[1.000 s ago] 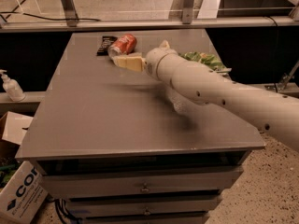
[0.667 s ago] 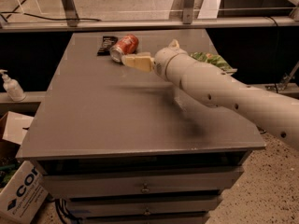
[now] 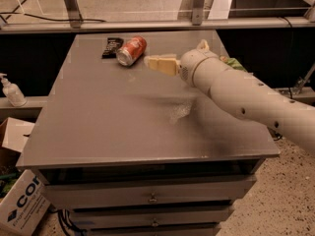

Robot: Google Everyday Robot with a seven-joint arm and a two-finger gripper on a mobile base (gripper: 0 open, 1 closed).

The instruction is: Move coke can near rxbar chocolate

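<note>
Nearest to me, drawers (image 3: pixel 152 196) sit under the grey table (image 3: pixel 108 124), with a cardboard box (image 3: pixel 20 206) on the floor at the left and a soap bottle (image 3: pixel 11 90) on a ledge beyond it. My arm (image 3: pixel 246 97) reaches in from the right, low over the tabletop, and hides most of a green bag (image 3: pixel 237 63) behind it. The gripper (image 3: pixel 150 62) points left at the far end of the table; it is spread wide open. It holds nothing. Just past its tip the can (image 3: pixel 132 50) lies on its side, silver end towards me; I cannot tell if they touch. The rxbar (image 3: pixel 112 46) lies flat just left of the can, close to the far edge.
</note>
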